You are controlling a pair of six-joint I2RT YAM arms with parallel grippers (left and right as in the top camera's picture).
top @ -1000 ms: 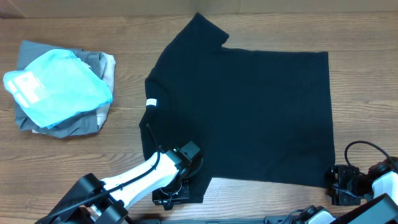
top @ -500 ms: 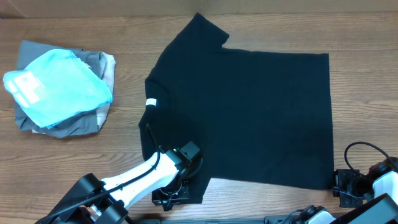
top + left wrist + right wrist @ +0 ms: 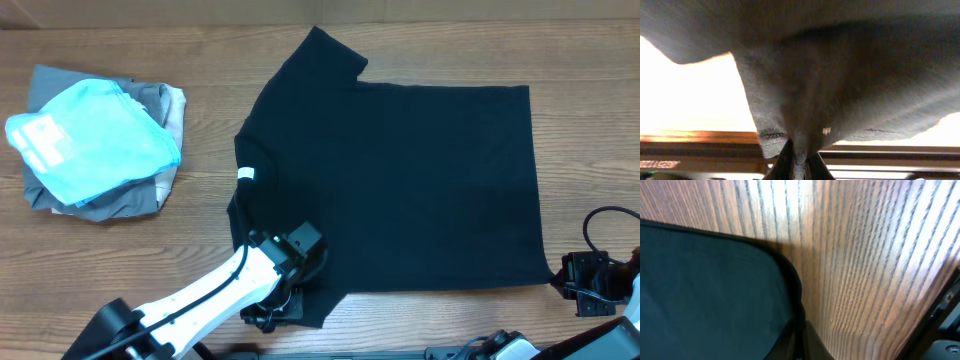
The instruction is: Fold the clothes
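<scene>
Wooden table (image 3: 120,260). Nearest, the left gripper (image 3: 275,312) has its jaws clamped on a sleeve of the T-shirt (image 3: 400,180). The right gripper (image 3: 562,282) pinches the hem corner. The shirt lies spread mid-table, with a garment pile (image 3: 95,140) far left.

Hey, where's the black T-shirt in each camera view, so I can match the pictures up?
Overhead: black T-shirt spread flat, centre to right of table.
Left wrist: black T-shirt fills the upper frame, pinched by left end effector at bottom centre.
Right wrist: black T-shirt at lower left, hem corner rounded.
Shared landmark: the wood-grain table, clear in overhead and right wrist, unclear in left wrist.
</scene>
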